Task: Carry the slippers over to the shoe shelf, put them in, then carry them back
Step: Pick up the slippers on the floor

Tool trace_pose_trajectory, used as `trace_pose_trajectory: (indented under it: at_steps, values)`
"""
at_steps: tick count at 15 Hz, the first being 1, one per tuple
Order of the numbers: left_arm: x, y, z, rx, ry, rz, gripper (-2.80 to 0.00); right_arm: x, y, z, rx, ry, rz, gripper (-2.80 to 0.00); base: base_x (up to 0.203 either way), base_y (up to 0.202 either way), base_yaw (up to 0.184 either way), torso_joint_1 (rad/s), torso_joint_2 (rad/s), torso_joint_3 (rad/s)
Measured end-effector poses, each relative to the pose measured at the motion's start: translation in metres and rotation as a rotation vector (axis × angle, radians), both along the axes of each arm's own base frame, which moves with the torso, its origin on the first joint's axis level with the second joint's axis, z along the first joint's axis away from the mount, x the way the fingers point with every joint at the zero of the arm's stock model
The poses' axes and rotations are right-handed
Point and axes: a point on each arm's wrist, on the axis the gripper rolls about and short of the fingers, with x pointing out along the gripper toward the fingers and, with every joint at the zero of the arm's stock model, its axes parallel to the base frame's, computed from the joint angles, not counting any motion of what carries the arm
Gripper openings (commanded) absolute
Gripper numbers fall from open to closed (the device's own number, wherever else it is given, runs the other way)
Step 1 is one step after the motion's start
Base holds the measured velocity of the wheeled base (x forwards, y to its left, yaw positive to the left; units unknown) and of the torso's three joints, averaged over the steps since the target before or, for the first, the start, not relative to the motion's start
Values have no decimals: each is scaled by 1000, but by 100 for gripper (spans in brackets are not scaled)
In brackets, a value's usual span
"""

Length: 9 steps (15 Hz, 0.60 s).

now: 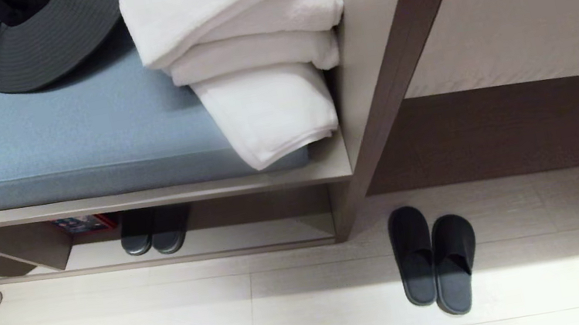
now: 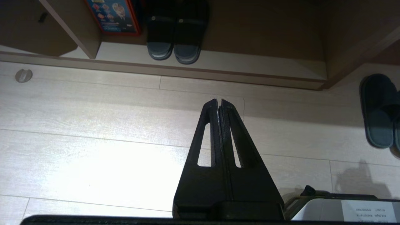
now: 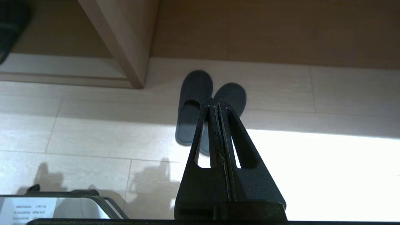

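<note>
The slippers [image 1: 436,258], matte black with grey-blue footbeds, lie side by side on the pale floor, just right of the shoe shelf's end post. They also show in the right wrist view [image 3: 190,109] and at the edge of the left wrist view [image 2: 378,112]. The shoe shelf [image 1: 254,234] is the low beige cubby under the bench, split by an upright divider [image 1: 13,250]. My left gripper [image 2: 219,101] hangs shut over bare floor in front of the shelf. My right gripper [image 3: 216,103] is shut too, above the floor short of the slippers, holding nothing.
A glossier dark pair of slippers [image 1: 156,233] and a red-and-blue box [image 1: 83,224] sit inside the shelf. On the blue bench cushion [image 1: 70,135] lie folded white towels [image 1: 245,45] and a grey hat [image 1: 24,42]. A darker recess [image 1: 498,131] opens behind the slippers.
</note>
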Motion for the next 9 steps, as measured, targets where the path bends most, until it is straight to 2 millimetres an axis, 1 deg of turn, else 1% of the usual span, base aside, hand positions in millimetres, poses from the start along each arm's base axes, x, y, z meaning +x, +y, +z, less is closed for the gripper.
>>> trace_pose_trajectory:
  at_steps: [9]
  values:
    - [0,0,0,-3,0,0,-280,0,0,0,0,0,0,-280,0,0,0,3,4,-197]
